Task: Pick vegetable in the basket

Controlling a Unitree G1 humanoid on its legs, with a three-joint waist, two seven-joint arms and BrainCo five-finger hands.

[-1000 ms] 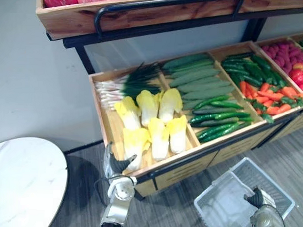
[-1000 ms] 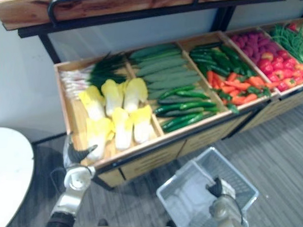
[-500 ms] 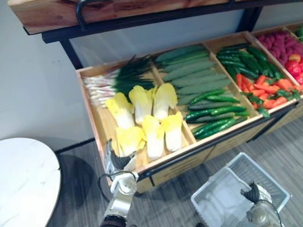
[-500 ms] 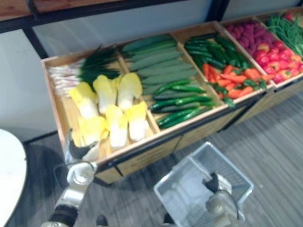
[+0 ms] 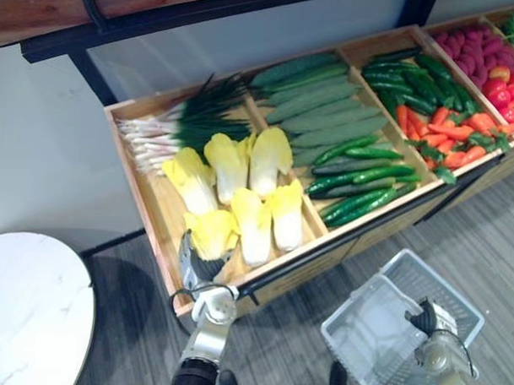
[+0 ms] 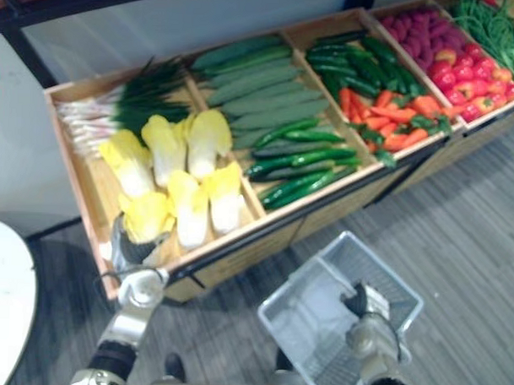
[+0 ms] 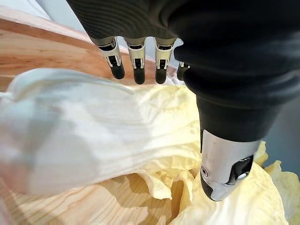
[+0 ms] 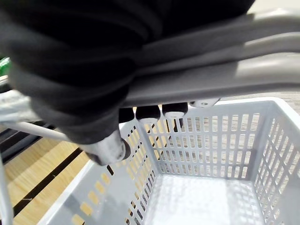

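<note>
Several pale yellow cabbages lie in the left wooden crate (image 5: 155,207). My left hand (image 5: 197,260) is inside the crate's front left corner, against the nearest cabbage (image 5: 210,232). In the left wrist view that cabbage (image 7: 93,136) lies under my straight fingers (image 7: 136,65), with the thumb (image 7: 225,164) apart beside it; the hand is open. A grey plastic basket (image 5: 367,308) hangs low on the right, empty. My right hand (image 5: 425,320) is shut on its handle (image 8: 211,61), fingers curled round the grey bars.
The crate also holds spring onions (image 5: 179,126). Further right lie cucumbers (image 5: 327,119), green peppers and carrots (image 5: 449,136), then red fruit (image 5: 493,74). A round white table (image 5: 29,307) stands at the lower left. A dark shelf rail (image 5: 204,13) runs overhead.
The camera has tipped down and the picture has shifted. My left hand has moved forward into the crate, up to the front cabbage. The right hand keeps hold of the basket.
</note>
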